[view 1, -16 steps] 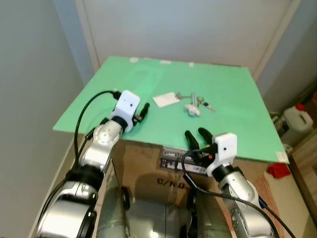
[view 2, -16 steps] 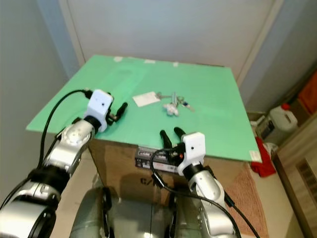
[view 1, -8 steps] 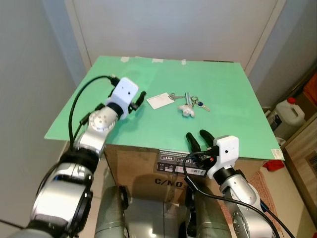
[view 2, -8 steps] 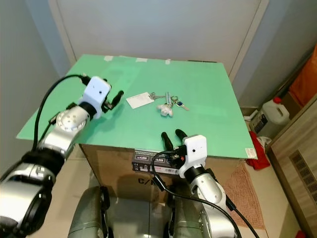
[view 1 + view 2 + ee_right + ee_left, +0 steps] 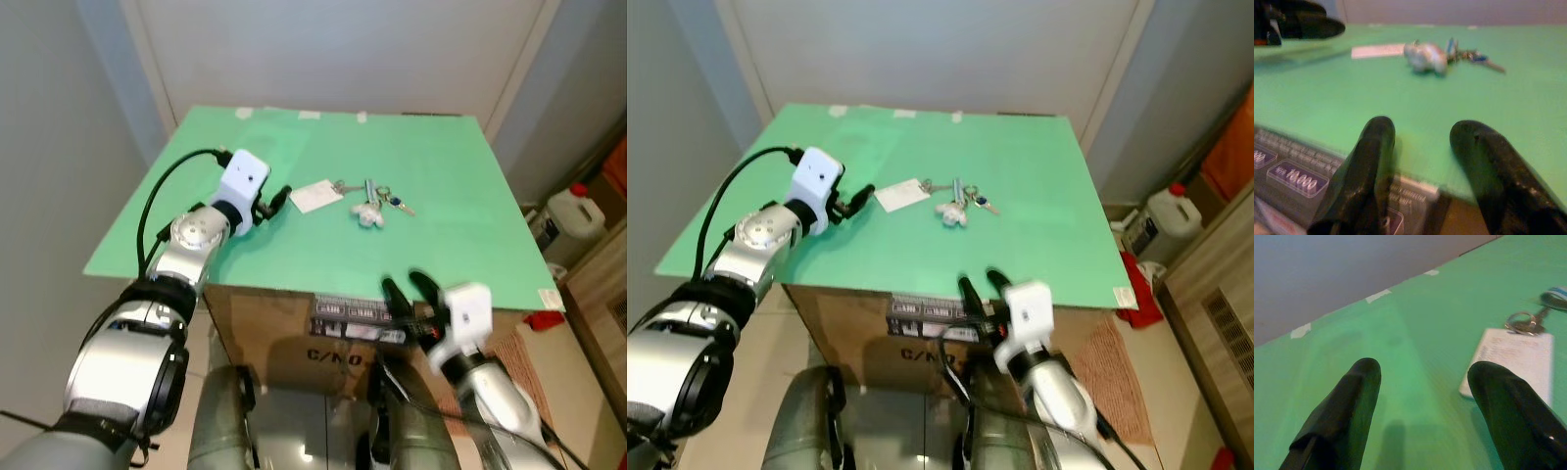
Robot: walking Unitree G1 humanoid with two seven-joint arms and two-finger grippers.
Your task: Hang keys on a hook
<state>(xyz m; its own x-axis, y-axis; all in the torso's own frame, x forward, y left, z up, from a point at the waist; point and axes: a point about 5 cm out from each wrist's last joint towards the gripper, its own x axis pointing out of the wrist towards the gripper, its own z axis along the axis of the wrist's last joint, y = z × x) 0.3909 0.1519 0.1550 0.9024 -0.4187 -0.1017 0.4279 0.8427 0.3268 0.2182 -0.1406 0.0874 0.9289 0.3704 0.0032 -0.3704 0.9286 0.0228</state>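
A bunch of keys (image 5: 378, 199) with a white tag (image 5: 317, 195) and a small pale charm (image 5: 368, 215) lies near the middle of the green tabletop (image 5: 441, 157). My left gripper (image 5: 275, 200) hovers low over the table just left of the tag, fingers open and empty; in the left wrist view the tag (image 5: 1513, 360) and a key ring (image 5: 1522, 323) lie beside one finger (image 5: 1511, 416). My right gripper (image 5: 411, 291) is open at the table's front edge, short of the keys (image 5: 1469, 55) and charm (image 5: 1425, 54).
The green top rests on a cardboard box (image 5: 333, 328) with labels on its front. A white plastic jug (image 5: 566, 215) and something red (image 5: 542, 318) stand on the floor to the right. Walls close in behind and on the left.
The right gripper has dropped lower and drawn back toward me, blurred in motion. The left gripper has stayed beside the tag. The camera has shifted slightly.
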